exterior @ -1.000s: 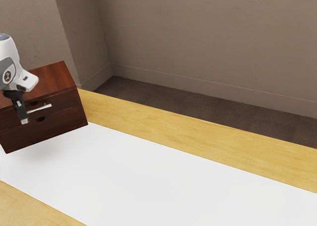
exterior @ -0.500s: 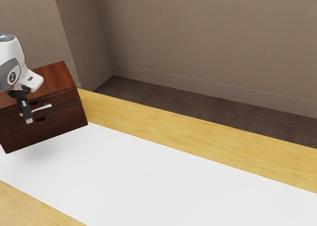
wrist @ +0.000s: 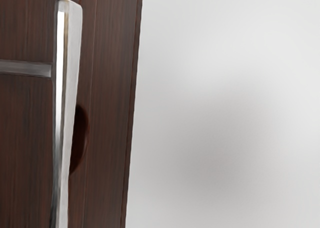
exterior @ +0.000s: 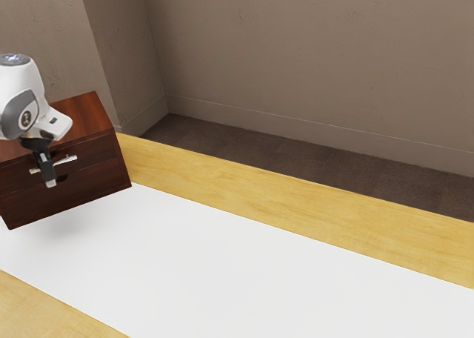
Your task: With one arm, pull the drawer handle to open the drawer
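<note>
**A:** Entry, exterior view, starting from its left. What's first?

**B:** The white arm, coming in at the exterior view's left edge. Its black gripper hangs downward in front of the cabinet.

**A:** Gripper state?

**B:** I cannot tell. It reads as one dark strip crossing the handle, so neither how wide it stands nor whether it has hold of anything can be read.

**A:** Location of the handle?

**B:** It is a silver bar on the upper drawer of the dark wood cabinet. It runs roughly level and tilts slightly up toward the exterior view's right. The gripper crosses it nearer its left end. A small dark recess sits just below it in the lower front.

**A:** Is the drawer out?

**B:** No, it sits flush with the cabinet front.

**A:** Wrist view?

**B:** The handle is close up as a bright bar over the dark wood front. The recess is partly behind it. Beside the wood lies the white surface.

**A:** Further right, exterior?

**B:** The white surface spans the table, which has a light wood border. Beyond it are the dark floor and then the grey-brown wall.
</note>
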Robot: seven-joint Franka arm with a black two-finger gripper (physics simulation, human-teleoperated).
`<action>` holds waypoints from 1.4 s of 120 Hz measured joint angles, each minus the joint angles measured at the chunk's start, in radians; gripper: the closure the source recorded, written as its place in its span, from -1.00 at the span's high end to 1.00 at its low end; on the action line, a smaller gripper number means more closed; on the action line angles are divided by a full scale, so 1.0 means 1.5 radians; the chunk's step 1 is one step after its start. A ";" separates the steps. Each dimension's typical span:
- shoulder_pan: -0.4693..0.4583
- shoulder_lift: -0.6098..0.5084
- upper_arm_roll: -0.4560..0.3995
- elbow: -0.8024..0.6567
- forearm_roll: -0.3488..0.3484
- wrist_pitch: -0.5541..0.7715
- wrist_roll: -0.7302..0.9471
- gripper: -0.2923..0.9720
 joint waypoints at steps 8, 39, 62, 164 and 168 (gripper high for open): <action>-0.001 0.001 -0.001 0.000 -0.003 0.000 -0.001 0.54; -0.001 0.003 -0.001 -0.001 -0.011 0.001 -0.006 0.51; -0.002 0.003 -0.001 -0.001 -0.018 -0.001 -0.010 0.43; -0.021 -0.047 -0.012 -0.055 -0.048 -0.018 -0.027 0.29; -0.017 -0.050 -0.017 -0.058 -0.048 -0.018 -0.028 0.29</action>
